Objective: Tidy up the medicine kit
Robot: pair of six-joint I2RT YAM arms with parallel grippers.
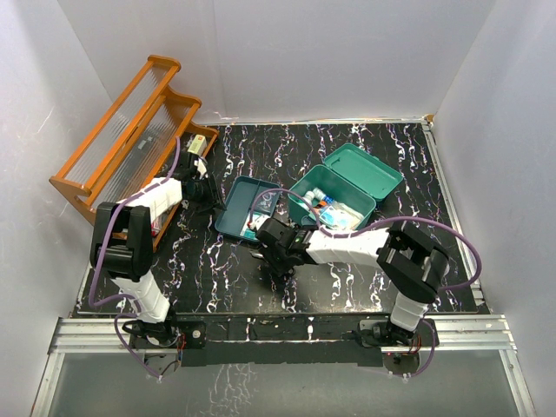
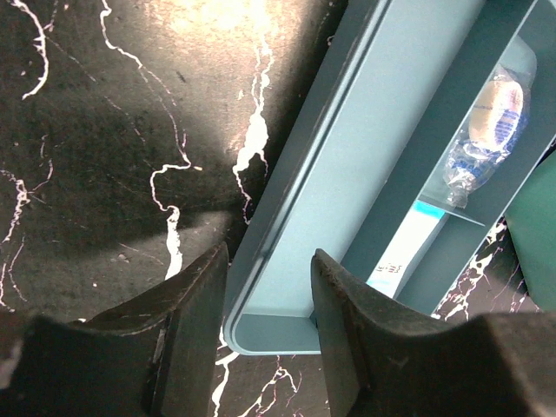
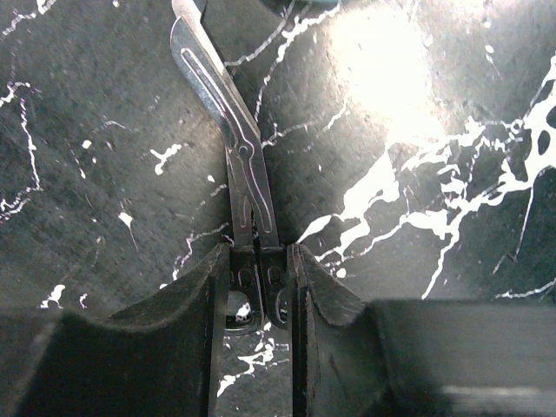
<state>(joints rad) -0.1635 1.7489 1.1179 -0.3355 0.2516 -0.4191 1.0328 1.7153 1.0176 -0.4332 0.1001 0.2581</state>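
Right gripper (image 3: 261,252): pressed in on the handle end of small metal scissors (image 3: 234,130), whose blades lie flat on the black marbled tabletop (image 1: 217,269), pointing away from the fingers. Left gripper (image 2: 269,261): partly spread, astride one corner of a teal tray (image 2: 347,156). One finger is outside the long wall, the other inside with a gap showing; not clamped. Tray sits mid-tabletop, just left of the medicine kit (image 1: 369,174), and holds a wrapped bandage roll (image 2: 491,113). Kit: toward the far right corner, lid open, items inside too small to name. Orange rack (image 1: 130,130) at the far left corner
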